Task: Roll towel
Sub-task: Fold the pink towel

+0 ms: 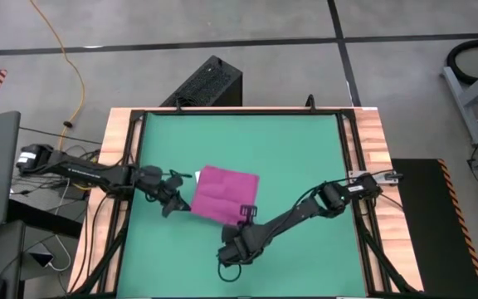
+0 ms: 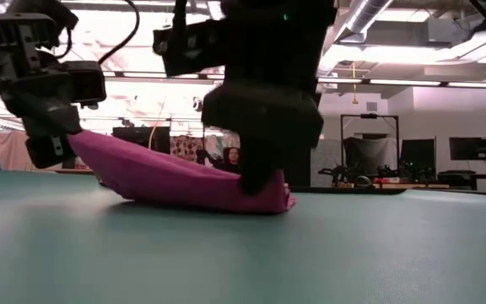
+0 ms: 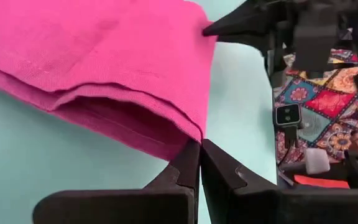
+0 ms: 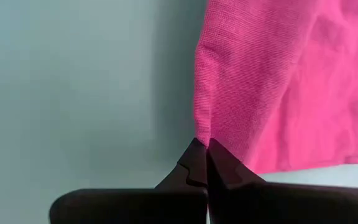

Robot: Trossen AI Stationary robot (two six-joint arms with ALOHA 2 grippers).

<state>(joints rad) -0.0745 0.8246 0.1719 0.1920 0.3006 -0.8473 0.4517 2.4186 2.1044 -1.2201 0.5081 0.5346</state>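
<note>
Here we had both sets of jaws, left gripper (image 1: 175,202) and right gripper (image 1: 248,214), clamped on the magenta towel's (image 1: 225,193) corners, one edge lifted off the table (image 1: 305,149); rolling barely begun.

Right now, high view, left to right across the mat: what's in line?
Left gripper, shut on the towel's left edge → towel → right gripper, shut on the towel's near right corner → right arm's wrist → wooden table edge.

Grey concrete floor (image 1: 247,21), yellow cable (image 1: 71,71)
</note>
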